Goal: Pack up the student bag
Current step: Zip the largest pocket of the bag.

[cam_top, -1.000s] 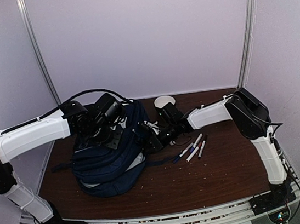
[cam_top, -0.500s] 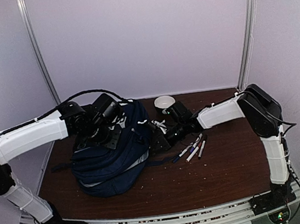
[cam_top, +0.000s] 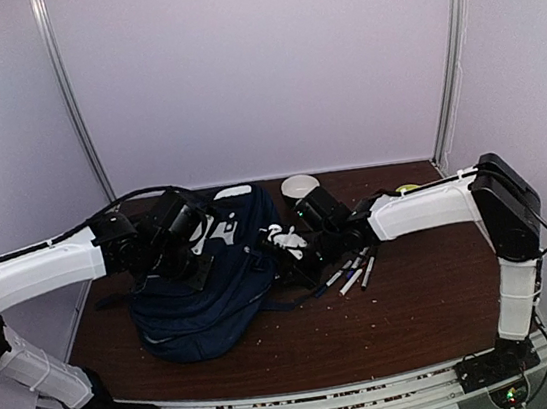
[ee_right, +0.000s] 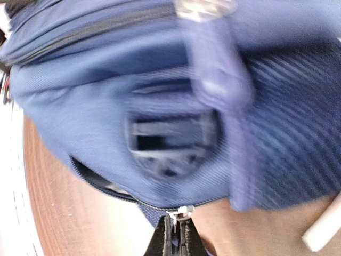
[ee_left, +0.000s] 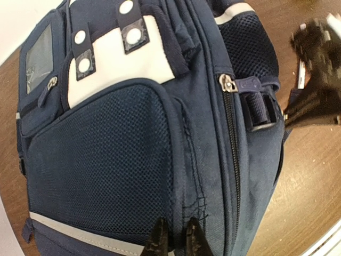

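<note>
Student bag [cam_top: 200,300] pinched from two sides, pretty much

Right hand [ee_right: 175,236] is closed tight, tips nipping a little metal zip pull [ee_right: 179,212] at the bottom of its wrist view. Left hand [ee_left: 176,237] is squeezed almost fully closed on navy fabric right by the mesh pocket [ee_left: 101,160]. The bag lies slumped on the brown bench [cam_top: 410,318], left of centre in the top view, with some markers [cam_top: 353,275] just right of it and a white bowl [cam_top: 298,185] behind.
</note>
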